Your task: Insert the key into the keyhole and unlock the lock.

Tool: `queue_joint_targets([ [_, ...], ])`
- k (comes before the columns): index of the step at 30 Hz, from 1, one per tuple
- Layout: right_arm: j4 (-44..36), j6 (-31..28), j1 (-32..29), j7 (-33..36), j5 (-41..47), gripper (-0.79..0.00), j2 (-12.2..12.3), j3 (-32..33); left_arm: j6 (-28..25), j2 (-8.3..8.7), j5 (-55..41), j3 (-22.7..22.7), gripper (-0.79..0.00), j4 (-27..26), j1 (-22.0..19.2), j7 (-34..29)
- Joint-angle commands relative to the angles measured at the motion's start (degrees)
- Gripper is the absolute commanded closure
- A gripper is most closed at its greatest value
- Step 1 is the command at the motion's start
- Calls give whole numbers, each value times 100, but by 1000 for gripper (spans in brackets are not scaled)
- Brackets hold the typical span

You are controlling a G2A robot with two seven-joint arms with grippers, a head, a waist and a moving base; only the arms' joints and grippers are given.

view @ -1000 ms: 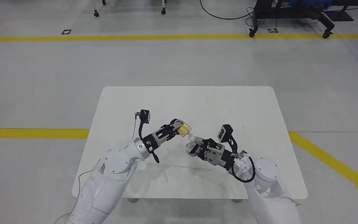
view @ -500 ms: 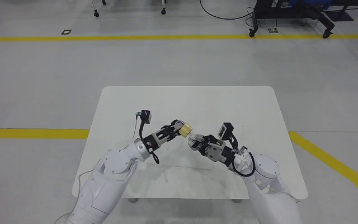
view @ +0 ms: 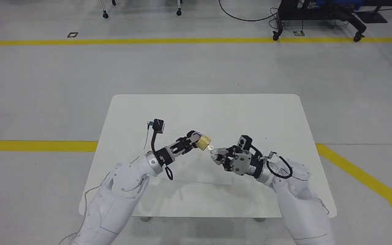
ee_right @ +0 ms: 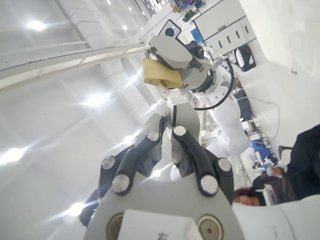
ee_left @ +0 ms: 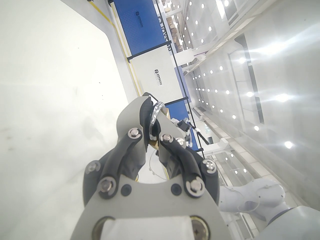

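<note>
Over the near middle of the table (view: 263, 116), the right gripper (view: 217, 154) has its fingers pressed together on what seems to be the key (view: 212, 149), which is small and mostly hidden. Its tip sits at the keyhole (ee_right: 163, 84) in the end face of the brass lock (ee_right: 161, 74). Just beyond, the left gripper (view: 196, 141) is clamped on the lock's silver shackle (ee_left: 155, 116), holding the lock in the air above the table, keyhole end turned toward the right gripper.
</note>
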Motion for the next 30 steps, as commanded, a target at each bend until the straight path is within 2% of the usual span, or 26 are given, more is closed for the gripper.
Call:
queue_joint_targets([
  [1,168,186,105,222,98,0,29,20,-49,15,112,-43,0,-60,42,43],
  [3,319,314,181,431,204,0,59,50,-103,28,187,-78,0,-118,91,64],
  [6,406,328,239,369,193,0,95,91,-148,44,233,-128,0,-179,149,76],
  [10,165,-81,158,198,-136,0,142,79,-150,59,195,-193,0,-220,198,91],
  [11,58,-256,84,99,-310,-114,156,64,-144,61,170,-202,0,-220,203,81],
  [13,-185,-514,-79,-218,-572,-237,166,4,-122,63,101,-215,0,-208,204,64],
  [17,-556,-769,-262,-709,-923,-360,170,-183,-85,59,27,-193,0,-153,176,28],
  [21,-685,-930,-305,-948,-968,-357,161,-351,-106,53,53,-140,0,-127,152,5],
  [30,-599,-926,-228,-1104,-766,-246,168,-474,-177,50,51,-84,0,-106,110,-66],
])
